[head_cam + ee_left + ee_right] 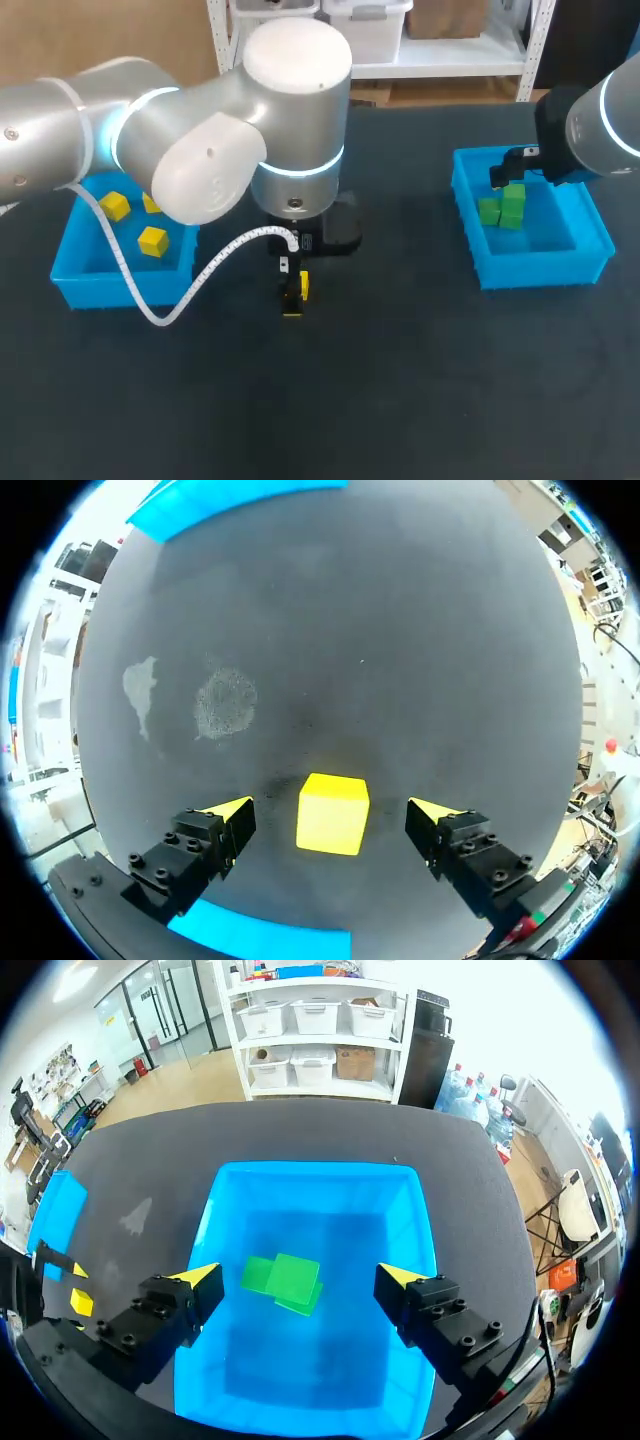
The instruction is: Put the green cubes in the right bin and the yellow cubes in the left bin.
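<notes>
Landmark: I take the loose yellow cube [333, 813] as my reference. It is a smooth, sharp-edged block sitting flat on the table.
Table: the table [420, 390] is a dark, matt sheet. In the left wrist view, pale scuff marks [225, 702] lie on it ahead of the loose yellow cube.
Bins: both are bright blue, rectangular, open-topped trays with thin upright walls and a plastic look.
Left bin: the left bin [70, 290] is well off to my left of the loose yellow cube. It holds three yellow cubes [152, 241], lying apart from one another.
Right bin: the right bin [540, 270] is well off to my right of the loose yellow cube. It holds green cubes [262, 1273], which touch in a small heap with one lying on top. I see at least two but cannot fix the count.
Left arm: the left arm [200, 150] has a rounded grey-white shell, and a white ribbed cable [200, 280] loops down beside it.
Left gripper: the left gripper [330, 810] is spread wide directly over the loose yellow cube. The cube lies between the fingers with bare table on either side, so nothing is gripped.
Right gripper: the right gripper [297, 1275] hangs over the right bin, far to my right of the loose yellow cube. Its fingers are spread and empty, and the green heap lies below the gap between them.
</notes>
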Robot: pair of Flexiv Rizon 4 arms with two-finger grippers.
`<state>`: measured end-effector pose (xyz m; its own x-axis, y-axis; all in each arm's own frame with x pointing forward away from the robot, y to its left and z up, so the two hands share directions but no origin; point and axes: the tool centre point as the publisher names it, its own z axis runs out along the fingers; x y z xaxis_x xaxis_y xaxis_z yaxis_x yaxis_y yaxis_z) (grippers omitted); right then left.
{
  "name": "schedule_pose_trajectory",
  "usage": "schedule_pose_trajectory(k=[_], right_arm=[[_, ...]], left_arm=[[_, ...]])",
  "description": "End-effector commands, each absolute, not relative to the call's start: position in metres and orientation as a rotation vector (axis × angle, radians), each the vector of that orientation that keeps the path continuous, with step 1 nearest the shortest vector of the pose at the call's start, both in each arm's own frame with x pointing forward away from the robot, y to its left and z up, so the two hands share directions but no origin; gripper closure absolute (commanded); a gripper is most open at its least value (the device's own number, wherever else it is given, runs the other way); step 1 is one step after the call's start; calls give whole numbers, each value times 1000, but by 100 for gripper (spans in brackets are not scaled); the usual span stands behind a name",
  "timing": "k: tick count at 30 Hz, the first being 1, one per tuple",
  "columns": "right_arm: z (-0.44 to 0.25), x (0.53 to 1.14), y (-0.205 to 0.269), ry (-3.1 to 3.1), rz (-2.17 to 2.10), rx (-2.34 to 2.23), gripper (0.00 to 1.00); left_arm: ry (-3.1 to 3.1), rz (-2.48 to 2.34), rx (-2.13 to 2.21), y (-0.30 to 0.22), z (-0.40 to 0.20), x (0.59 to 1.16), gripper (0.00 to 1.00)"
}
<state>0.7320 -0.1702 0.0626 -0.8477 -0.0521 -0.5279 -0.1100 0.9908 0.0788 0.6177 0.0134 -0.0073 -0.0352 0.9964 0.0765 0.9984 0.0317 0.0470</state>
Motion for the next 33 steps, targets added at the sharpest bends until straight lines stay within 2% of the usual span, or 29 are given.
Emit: schedule_pose_trajectory(k=[1, 12, 22, 33], right_arm=[[62, 731, -170, 2577, 141, -112, 0], [62, 731, -170, 2577, 141, -112, 0], [62, 731, -170, 2577, 141, -112, 0], [62, 731, -170, 2577, 141, -112, 0]], left_arm=[[-2250, -126, -2152, 12, -11, 621, 100], [-2359, -112, -2095, 7, -3, 629, 100], [-2681, 51, -1927, 4, 51, 668, 100], [-3212, 340, -1380, 40, 118, 726, 100]])
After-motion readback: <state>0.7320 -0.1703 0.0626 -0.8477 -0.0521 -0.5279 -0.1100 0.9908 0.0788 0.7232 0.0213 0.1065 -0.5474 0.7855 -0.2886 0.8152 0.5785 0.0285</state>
